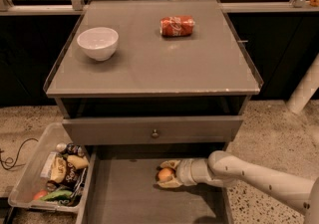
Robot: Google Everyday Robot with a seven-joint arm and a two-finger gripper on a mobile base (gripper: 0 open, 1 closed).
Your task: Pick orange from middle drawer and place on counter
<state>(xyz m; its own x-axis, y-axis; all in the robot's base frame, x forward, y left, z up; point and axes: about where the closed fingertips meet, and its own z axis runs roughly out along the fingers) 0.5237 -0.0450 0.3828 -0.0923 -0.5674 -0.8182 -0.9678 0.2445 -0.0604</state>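
Observation:
The orange (165, 174) lies on the grey floor of the pulled-out middle drawer (124, 198), near its back. My gripper (167, 173) reaches in from the right on a pale arm, and its fingers sit around the orange, above and below it. The counter (154, 63) is the flat grey cabinet top above, with a thin raised rim.
A white bowl (97, 43) stands on the counter's left and a red cola can (177, 25) lies at its back middle. A grey drawer panel with a round knob (155, 133) juts out above the open drawer. A clear bin of snack packets (52, 174) sits on the floor at left.

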